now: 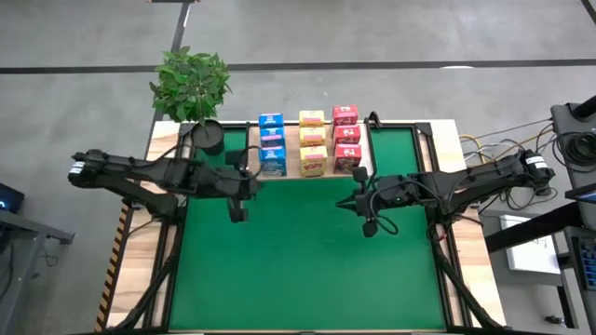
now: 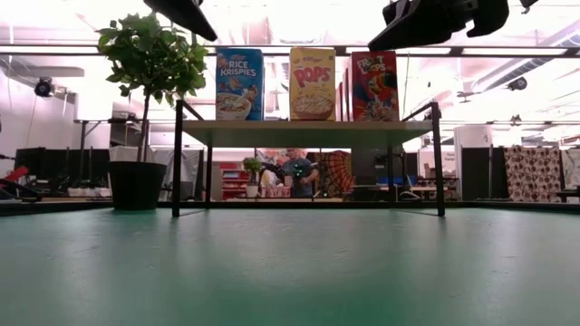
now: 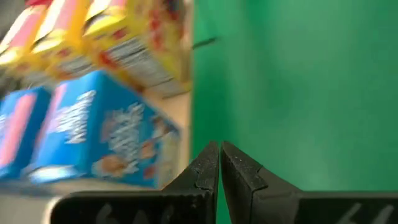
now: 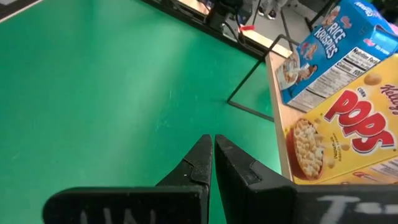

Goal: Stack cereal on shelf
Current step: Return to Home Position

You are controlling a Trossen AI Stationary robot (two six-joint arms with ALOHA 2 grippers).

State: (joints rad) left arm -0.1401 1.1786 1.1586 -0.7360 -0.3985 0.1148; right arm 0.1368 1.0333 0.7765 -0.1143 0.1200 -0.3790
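Note:
Several cereal boxes stand upright on the light-wood shelf [image 1: 289, 158] at the table's far side, resting on their bases: a blue column [image 1: 271, 144], a yellow column [image 1: 312, 142] and a red column [image 1: 345, 138]. In the low view the front blue [image 2: 239, 83], yellow [image 2: 313, 83] and red [image 2: 374, 86] boxes show on the shelf board [image 2: 308, 132]. My left gripper [image 1: 250, 174] is shut and empty, just in front of the blue boxes [image 3: 93, 134]. My right gripper [image 1: 358, 198] is shut and empty, in front of the red boxes, with a yellow box [image 4: 342, 134] in its wrist view.
A potted plant [image 1: 194, 88] stands at the table's far left corner, beside the shelf. The shelf's thin black legs [image 2: 177, 158] stand on the green mat [image 1: 307, 261], which lies open toward the near edge. People and shop displays show in the room beyond.

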